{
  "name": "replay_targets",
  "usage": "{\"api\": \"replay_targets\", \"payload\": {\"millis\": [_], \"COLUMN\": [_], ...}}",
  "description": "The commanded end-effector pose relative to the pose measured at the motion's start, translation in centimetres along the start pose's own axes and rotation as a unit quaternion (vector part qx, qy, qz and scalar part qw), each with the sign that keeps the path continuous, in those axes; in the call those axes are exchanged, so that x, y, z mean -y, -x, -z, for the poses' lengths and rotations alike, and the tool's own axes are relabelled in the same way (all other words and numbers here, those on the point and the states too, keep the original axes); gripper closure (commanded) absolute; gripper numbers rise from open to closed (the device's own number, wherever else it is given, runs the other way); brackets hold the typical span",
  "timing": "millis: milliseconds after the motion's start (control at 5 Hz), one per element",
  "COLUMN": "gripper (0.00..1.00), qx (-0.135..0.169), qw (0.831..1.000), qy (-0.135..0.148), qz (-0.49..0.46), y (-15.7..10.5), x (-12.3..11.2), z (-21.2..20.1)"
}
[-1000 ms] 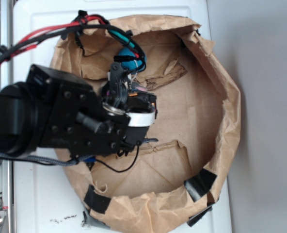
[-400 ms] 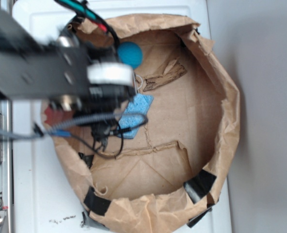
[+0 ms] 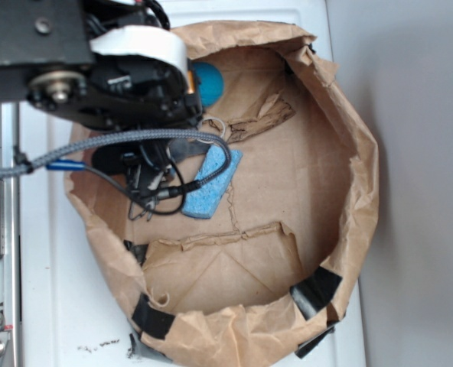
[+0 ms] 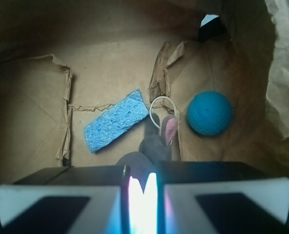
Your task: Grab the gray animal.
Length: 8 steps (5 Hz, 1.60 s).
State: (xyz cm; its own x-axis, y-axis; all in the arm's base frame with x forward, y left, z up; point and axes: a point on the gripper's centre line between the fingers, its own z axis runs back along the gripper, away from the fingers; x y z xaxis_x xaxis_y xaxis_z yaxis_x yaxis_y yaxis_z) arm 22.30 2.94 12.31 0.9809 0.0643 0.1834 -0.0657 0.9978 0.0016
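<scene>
The gray animal [image 4: 155, 147], a small gray plush with a pink inner ear, lies on the bag floor beyond my fingers in the wrist view, its ear lying over a white ring [image 4: 152, 117]. My gripper [image 4: 142, 171] is nearly shut and empty, with only a narrow bright slit left between the jaws. I am raised above the brown paper floor. In the exterior view my arm [image 3: 96, 69] fills the top left and hides the gripper and the animal.
A teal ball [image 4: 209, 112] [image 3: 209, 82] rests by the bag wall. A light-blue sponge [image 4: 116, 126] [image 3: 211, 183] lies flat on the floor. The crumpled paper bag wall [image 3: 356, 153] rings everything, with black tape [image 3: 316, 289] at the front.
My arm has risen and swung toward the top left. The sponge, covered a second ago, now shows in the open.
</scene>
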Motion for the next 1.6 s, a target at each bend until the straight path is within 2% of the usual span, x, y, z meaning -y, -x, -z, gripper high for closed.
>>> {"api": "replay_targets", "payload": {"millis": [0,200,400,600,800,1200,1400], "gripper": [0.0,0.0,0.0,0.0,0.0,0.0,1.0], "qx": [-0.084,-0.104,-0.1,-0.114,-0.082,-0.037,-0.03], "qw": [0.992,0.983,0.981,0.972,0.98,0.99,0.991], "qy": [0.031,0.038,0.019,0.006,-0.031,-0.03,-0.039], "qz": [-0.09,-0.146,-0.168,-0.206,-0.181,-0.131,-0.127], "y": [-0.2,0.3,0.4,0.7,0.8,0.8,0.8], "x": [-0.7,-0.4,-0.1,-0.6,-0.6,-0.5,-0.1], "z": [1.5,3.5,5.4,7.2,8.4,8.7,9.4]}}
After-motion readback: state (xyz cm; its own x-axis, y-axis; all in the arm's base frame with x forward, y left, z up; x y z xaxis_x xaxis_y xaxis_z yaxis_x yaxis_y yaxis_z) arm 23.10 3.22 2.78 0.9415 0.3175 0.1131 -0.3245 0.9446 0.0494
